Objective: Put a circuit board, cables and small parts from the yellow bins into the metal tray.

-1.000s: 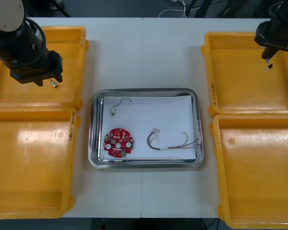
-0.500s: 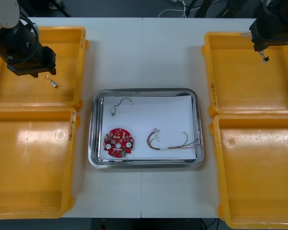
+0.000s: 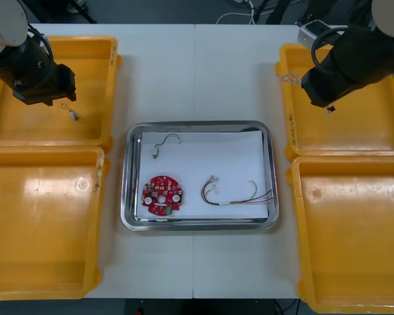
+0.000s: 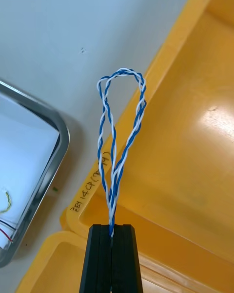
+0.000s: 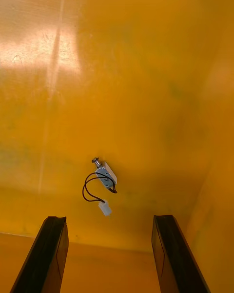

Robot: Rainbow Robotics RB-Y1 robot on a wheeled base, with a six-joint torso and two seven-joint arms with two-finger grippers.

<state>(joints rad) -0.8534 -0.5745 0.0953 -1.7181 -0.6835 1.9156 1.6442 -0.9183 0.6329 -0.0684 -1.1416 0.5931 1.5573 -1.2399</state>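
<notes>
Hovering over the far left yellow plastic bin, the left gripper has its two black fingers spread wide apart with nothing between them. A small metal part with a looped black lead lies on the bin floor just beyond the fingertips, roughly centred between them and touching neither. Open bin floor surrounds this part on all sides. The near left yellow bin adjoins the far one.

The shiny rectangular metal tray, white inside, sits on the light table between the two bin pairs. It holds:
- a second small metal part with a black lead, far left;
- a round red circuit board, near left;
- a red and yellow cable, near right.

The far right portion of the white lining is open.

The right gripper is clamped on a twisted blue and white cable, whose loop projects beyond the fingertips. The loop crosses the inner wall of the far right yellow bin, and its tip lies over the table strip separating that wall from the tray rim. The near right yellow bin adjoins the far one.
</notes>
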